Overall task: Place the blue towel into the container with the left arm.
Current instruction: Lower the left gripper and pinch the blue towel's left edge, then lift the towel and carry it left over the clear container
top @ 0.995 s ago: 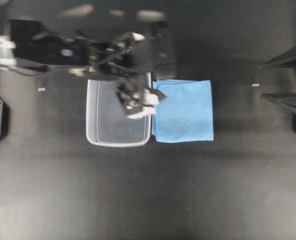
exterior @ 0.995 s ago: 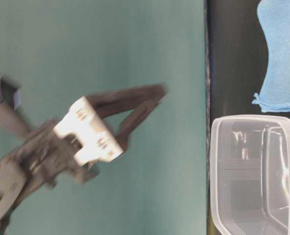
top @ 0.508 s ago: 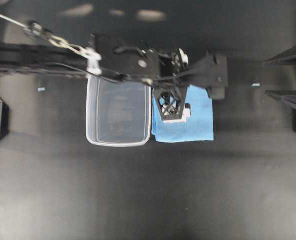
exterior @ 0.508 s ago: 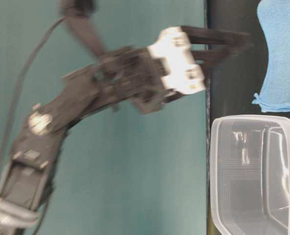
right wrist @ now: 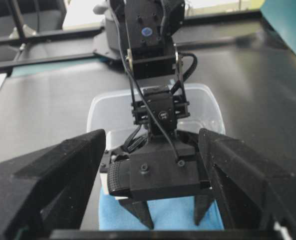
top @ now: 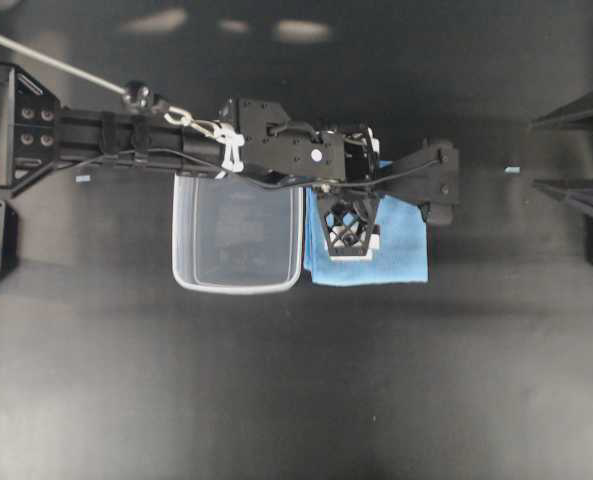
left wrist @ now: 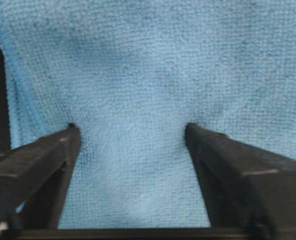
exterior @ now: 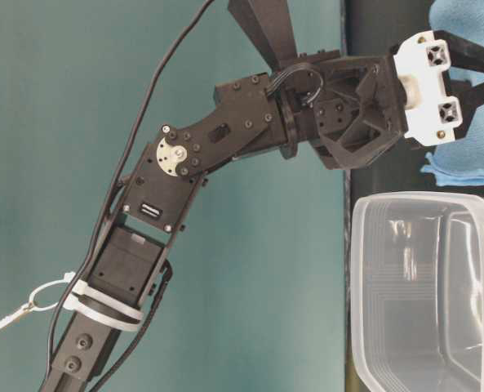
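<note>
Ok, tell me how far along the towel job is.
Done: the left gripper has reached the blue towel, its open fingertips pressing into the cloth. In hand: the grasp itself; the jaws have not closed. Left: pinch, lift, carry it over and drop it in the container, which sits right beside the towel with nothing in it.

No readable text, label, brand or number shows anywhere.
</note>
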Available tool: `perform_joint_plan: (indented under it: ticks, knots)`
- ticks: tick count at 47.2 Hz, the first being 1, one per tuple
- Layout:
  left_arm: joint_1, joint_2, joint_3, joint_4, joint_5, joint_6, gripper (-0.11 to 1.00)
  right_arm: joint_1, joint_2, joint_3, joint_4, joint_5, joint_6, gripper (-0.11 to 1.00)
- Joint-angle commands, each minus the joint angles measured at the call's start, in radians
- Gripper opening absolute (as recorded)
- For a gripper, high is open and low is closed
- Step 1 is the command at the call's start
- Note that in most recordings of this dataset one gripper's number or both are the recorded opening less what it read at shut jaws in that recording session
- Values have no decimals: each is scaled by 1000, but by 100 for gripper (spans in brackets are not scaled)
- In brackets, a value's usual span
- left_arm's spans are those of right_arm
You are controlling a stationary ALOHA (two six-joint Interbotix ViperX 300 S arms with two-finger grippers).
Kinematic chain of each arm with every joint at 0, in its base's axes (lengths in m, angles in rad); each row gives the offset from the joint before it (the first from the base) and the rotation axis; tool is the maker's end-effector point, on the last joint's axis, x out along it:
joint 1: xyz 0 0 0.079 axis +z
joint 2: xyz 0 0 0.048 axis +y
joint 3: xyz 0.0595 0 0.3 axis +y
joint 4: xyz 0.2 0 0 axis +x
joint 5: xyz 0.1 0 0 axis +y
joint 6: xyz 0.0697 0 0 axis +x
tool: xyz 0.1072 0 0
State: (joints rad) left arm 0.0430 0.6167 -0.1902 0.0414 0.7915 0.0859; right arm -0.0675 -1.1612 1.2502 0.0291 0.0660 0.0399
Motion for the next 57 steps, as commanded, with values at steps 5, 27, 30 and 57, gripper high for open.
perform_joint_plan:
  ticks: [5,27,30,57]
  knots:
    - [-20,2,-6,2,-2,2,51,-2,5,-15,5,-11,2,73]
    - [-28,-262,-72,3,207,0,6,-2,-23,-26,6,-2,2,73]
    - [-26,-318,-64,3,241,-2,6,-2,-26,-28,6,-2,2,73]
    - [11,-661,408,3,258,-2,6,-2,-23,-28,6,-9,2,73]
